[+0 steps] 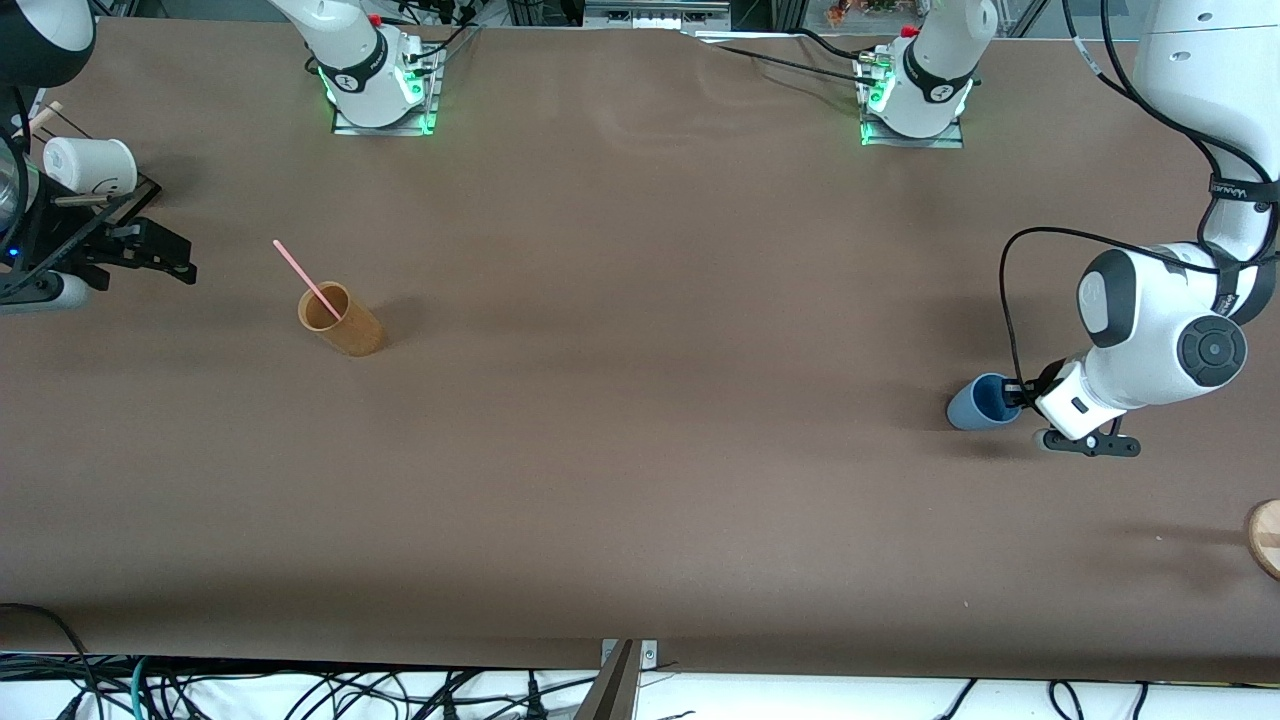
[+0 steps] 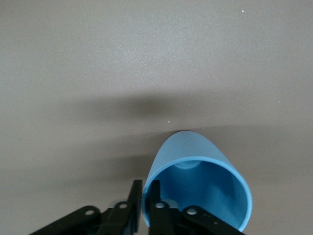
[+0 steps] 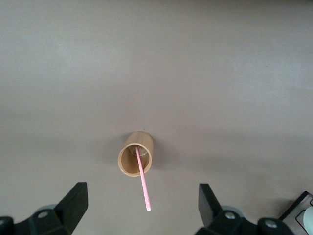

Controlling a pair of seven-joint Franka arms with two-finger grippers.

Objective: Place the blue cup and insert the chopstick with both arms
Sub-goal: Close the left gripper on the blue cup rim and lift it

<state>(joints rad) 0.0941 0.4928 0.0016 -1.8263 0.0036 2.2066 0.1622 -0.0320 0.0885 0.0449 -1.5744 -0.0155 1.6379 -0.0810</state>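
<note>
The blue cup (image 1: 980,402) is at the left arm's end of the table, upright with its mouth up, at my left gripper (image 1: 1012,394). That gripper is shut on the cup's rim, one finger inside and one outside, as the left wrist view shows of the gripper (image 2: 145,200) and the cup (image 2: 205,181). I cannot tell whether the cup touches the table. The pink chopstick (image 1: 308,280) stands leaning in a tan-brown cup (image 1: 345,322). My right gripper (image 1: 150,255) is open and empty, up in the air toward the right arm's end. The right wrist view shows the gripper (image 3: 142,203), the chopstick (image 3: 143,183) and the tan cup (image 3: 135,161).
A white paper cup (image 1: 90,165) stands at the right arm's end of the table, beside my right arm. A round wooden piece (image 1: 1265,535) lies at the table's edge at the left arm's end, nearer the front camera than the blue cup.
</note>
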